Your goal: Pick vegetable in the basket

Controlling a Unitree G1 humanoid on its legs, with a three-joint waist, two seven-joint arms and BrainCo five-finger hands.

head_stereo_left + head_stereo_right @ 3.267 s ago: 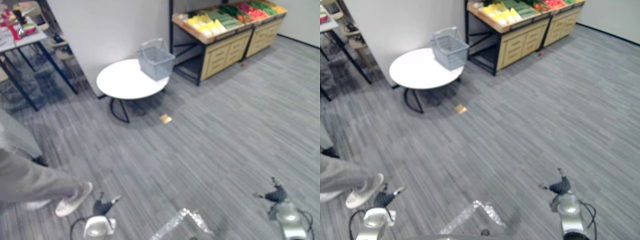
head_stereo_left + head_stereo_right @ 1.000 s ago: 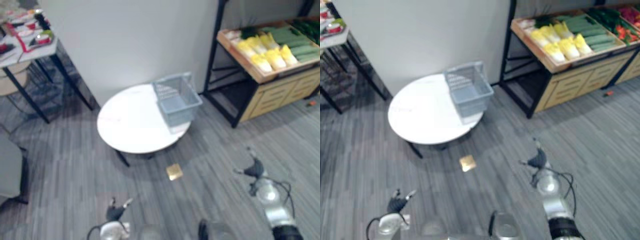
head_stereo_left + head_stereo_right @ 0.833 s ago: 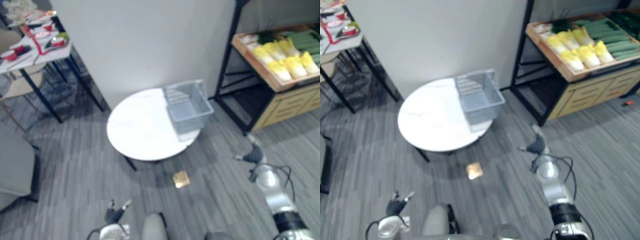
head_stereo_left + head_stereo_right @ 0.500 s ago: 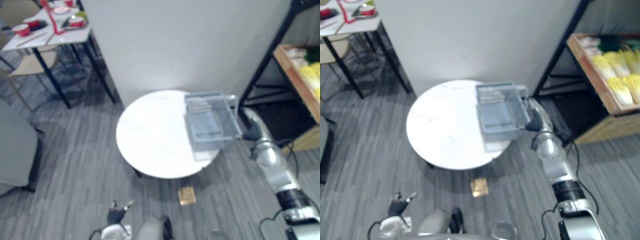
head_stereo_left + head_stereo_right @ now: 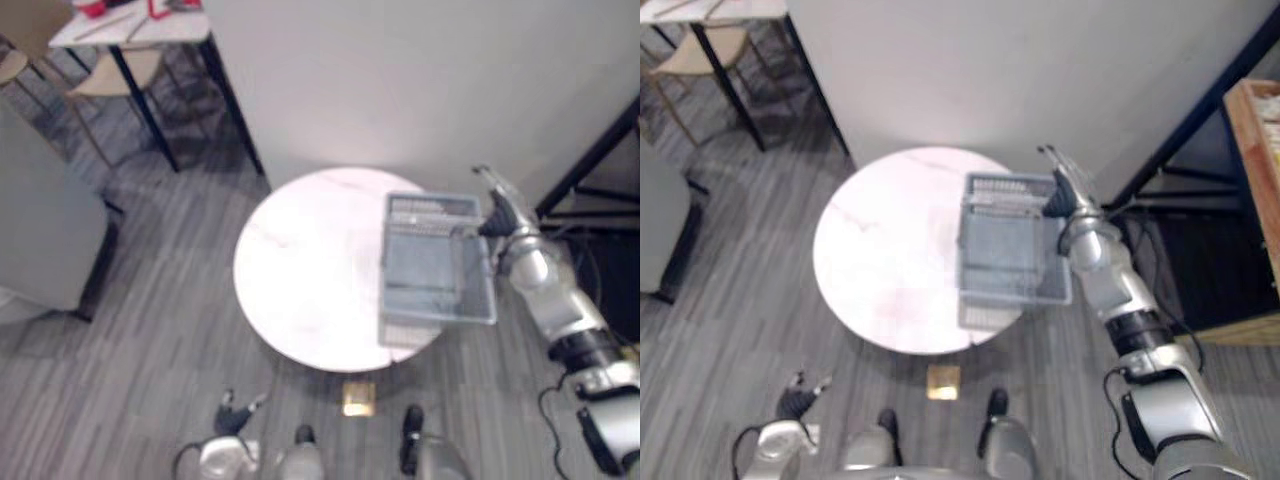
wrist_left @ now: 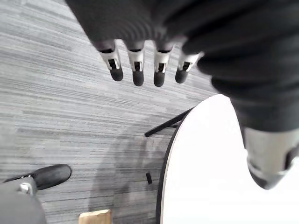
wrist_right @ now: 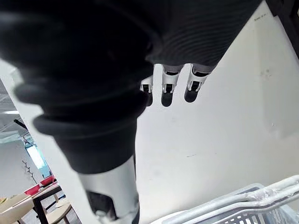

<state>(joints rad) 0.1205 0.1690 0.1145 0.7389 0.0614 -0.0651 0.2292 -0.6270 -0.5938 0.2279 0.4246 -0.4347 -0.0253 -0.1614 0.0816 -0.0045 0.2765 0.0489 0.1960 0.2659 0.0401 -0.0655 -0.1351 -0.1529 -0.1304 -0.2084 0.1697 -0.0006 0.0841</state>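
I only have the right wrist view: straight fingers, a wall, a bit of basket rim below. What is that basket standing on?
Observer: The basket stands on the right side of a round white table.
Operator: Anything in it yet?
Observer: From above it looks empty.
Operator: And where is the left robot hand?
Observer: The left robot hand hangs low over the floor, close to the table's near edge, fingers straight and holding nothing.
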